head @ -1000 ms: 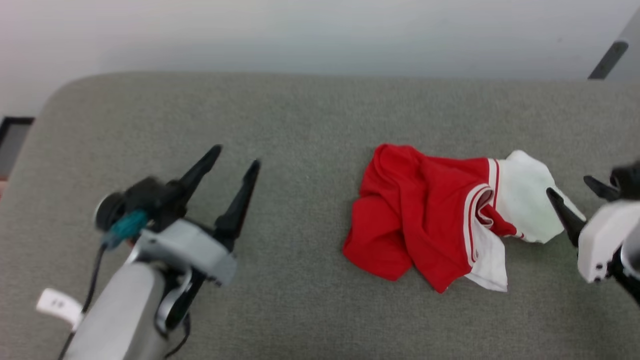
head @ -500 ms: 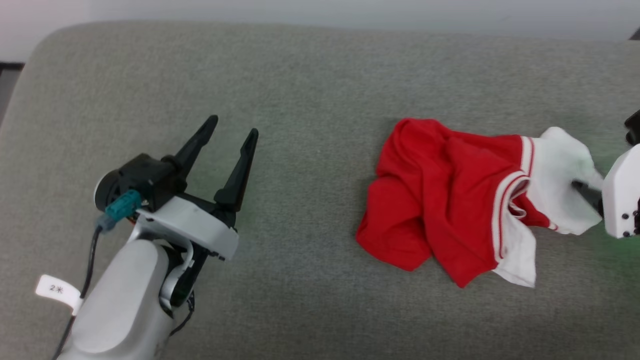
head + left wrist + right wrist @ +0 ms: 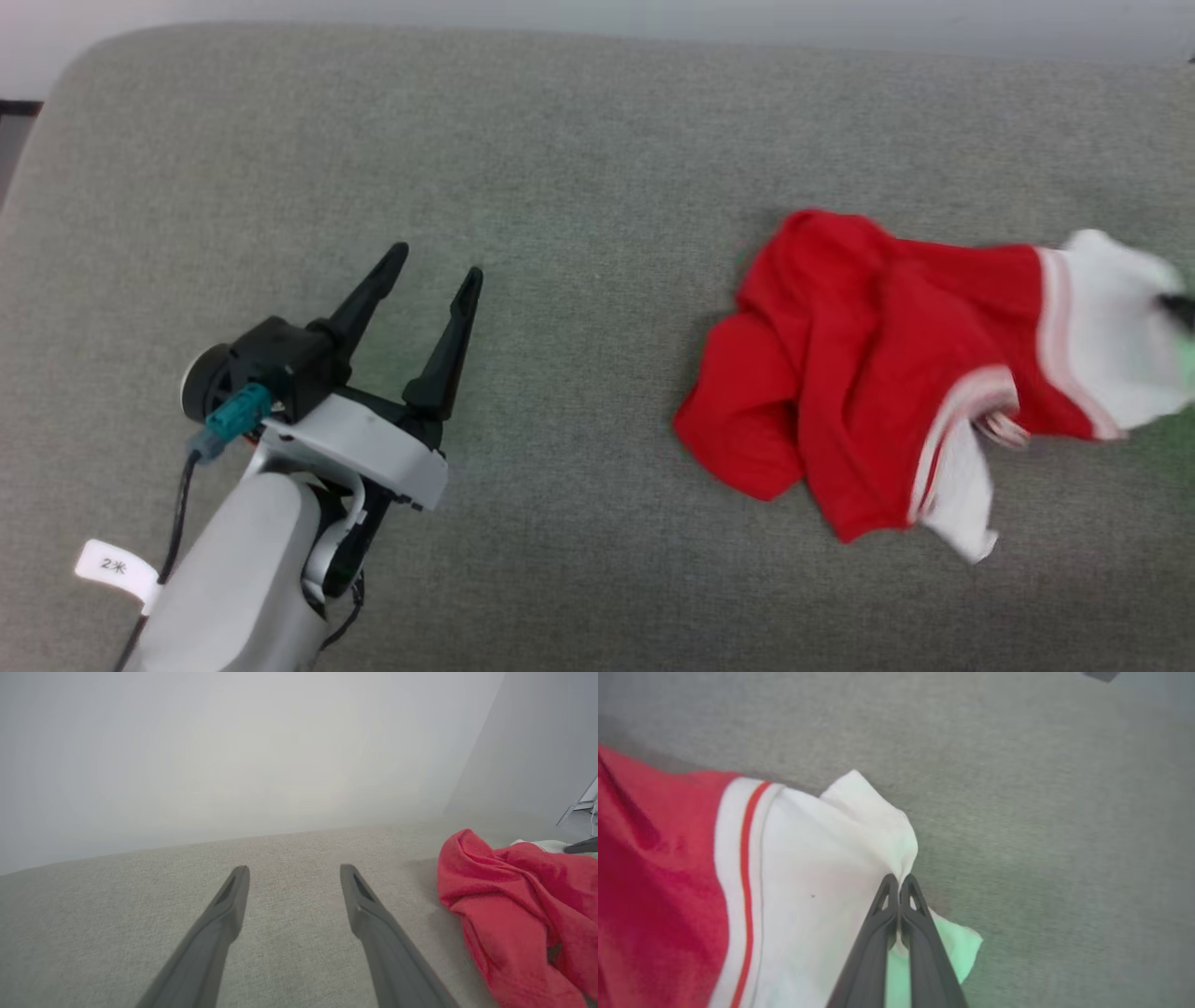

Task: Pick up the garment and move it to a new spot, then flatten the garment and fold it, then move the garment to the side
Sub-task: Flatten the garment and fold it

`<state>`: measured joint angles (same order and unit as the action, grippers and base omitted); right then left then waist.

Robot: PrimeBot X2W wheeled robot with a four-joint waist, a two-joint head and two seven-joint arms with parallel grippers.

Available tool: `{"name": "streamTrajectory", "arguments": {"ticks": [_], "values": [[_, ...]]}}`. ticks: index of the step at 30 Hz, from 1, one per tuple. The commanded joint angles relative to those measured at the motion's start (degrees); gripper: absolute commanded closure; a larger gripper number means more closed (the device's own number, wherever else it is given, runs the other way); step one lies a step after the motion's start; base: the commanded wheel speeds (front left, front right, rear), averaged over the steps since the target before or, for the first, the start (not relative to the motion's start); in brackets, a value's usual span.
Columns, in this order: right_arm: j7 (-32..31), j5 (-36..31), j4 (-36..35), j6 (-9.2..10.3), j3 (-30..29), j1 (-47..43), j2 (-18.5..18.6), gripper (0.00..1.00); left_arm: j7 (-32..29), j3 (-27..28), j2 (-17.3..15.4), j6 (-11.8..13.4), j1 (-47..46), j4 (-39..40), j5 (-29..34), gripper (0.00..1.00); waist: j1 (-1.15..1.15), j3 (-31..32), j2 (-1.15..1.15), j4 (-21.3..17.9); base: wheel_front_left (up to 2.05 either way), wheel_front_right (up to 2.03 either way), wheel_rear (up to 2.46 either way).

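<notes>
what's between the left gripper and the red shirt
Nothing stands there. In the head view, only the bare grey fabric surface lies between the open left gripper and the shirt.

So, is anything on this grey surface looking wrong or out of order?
Nothing is damaged or spilled. The garment lies crumpled in a heap, not flat, with the right tool shut on its white sleeve end. A green tint on that fabric beside the tool looks like cast light, not a stain.
</notes>
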<state>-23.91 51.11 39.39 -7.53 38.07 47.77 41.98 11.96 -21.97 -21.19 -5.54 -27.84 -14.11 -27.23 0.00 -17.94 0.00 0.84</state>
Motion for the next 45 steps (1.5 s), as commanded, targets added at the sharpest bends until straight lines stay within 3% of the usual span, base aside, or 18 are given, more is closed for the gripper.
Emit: {"name": "streamTrajectory", "arguments": {"ticks": [1,11,14,18,19,20,21,25,31,32,33,37,41,45], "values": [[1.6,0.7,0.5,0.08,-0.7,0.4,1.5,1.0,0.2,-0.1,0.1,0.4,0.7,0.2,0.3,0.0,0.0,0.3,0.0,-0.3,0.0,0.0,0.0],[10.2,4.1,8.2,0.07,-6.7,-1.4,10.3,1.0,0.6,0.8,-0.7,1.3,2.0,1.7,-0.8,0.0,0.0,-0.6,0.0,-0.7,0.0,0.0,0.0],[12.3,2.3,11.6,0.07,-7.2,-1.2,10.1,1.0,0.2,1.2,-1.2,1.8,2.4,2.1,-1.0,0.0,0.0,-1.1,0.0,-0.7,0.0,0.0,0.0],[14.7,-0.3,15.2,0.07,-7.2,0.7,6.7,1.0,-0.7,1.4,-1.9,1.9,2.3,2.5,-1.6,0.0,0.0,-1.5,0.0,-1.1,0.0,0.0,0.0],[15.4,-0.8,15.5,0.07,-7.1,1.2,6.0,0.69,-0.8,1.4,-2.0,1.8,2.3,2.4,-1.8,0.0,0.0,-1.4,0.0,-1.3,0.0,0.0,0.0],[16.6,-1.4,15.8,0.07,-7.1,1.8,5.6,0.17,-1.4,1.3,-2.1,1.5,2.2,2.2,-2.2,0.0,0.0,-1.1,0.0,-1.4,0.0,0.0,0.0],[17.9,-1.8,16.1,0.07,-7.4,2.3,5.2,0.0,-2.0,0.9,-2.3,1.1,2.0,1.9,-2.4,0.0,0.0,-0.8,0.0,-1.6,0.0,0.0,0.0],[23.4,-2.6,14.6,0.07,-7.9,2.4,3.2,0.0,-8.2,-1.1,-3.8,-0.5,0.9,1.0,-4.7,0.0,0.0,1.3,0.0,-2.3,0.0,0.0,0.0],[30.6,-1.2,6.5,0.07,-9.3,-0.1,2.5,0.0,-30.9,-8.4,-8.2,-1.9,-2.3,1.9,-14.1,0.0,0.0,4.5,0.0,-4.6,0.0,0.0,0.0],[31.5,-0.5,4.7,0.07,-9.8,-0.9,2.2,0.0,-35.2,-9.5,-8.4,-1.9,-3.1,2.5,-16.8,0.0,0.0,4.9,0.0,-5.1,0.0,0.0,0.0],[31.5,-0.5,4.7,0.07,-9.8,-0.9,2.2,0.0,-35.2,-9.5,-8.4,-1.9,-3.1,2.5,-16.8,0.0,0.0,4.9,0.0,-5.1,0.0,0.0,0.0],[33.7,0.7,-1.5,0.07,-11.5,-4.6,1.0,0.0,-50.4,-14.3,-8.6,-2.0,-6.1,5.8,-25.9,0.0,0.0,5.8,0.0,-7.5,0.0,0.0,0.0],[34.0,0.3,-6.0,0.07,-13.8,-8.5,0.8,0.0,-58.9,-17.0,-4.9,-1.9,-8.6,7.3,-32.7,0.0,0.0,5.3,0.0,-10.0,0.0,0.0,0.0],[33.8,-0.6,-9.3,0.07,-17.3,-11.0,0.8,0.0,-61.2,-19.2,0.7,-0.9,-10.2,4.7,-34.5,0.0,0.0,4.0,0.0,-12.6,0.0,0.0,0.0]]}}
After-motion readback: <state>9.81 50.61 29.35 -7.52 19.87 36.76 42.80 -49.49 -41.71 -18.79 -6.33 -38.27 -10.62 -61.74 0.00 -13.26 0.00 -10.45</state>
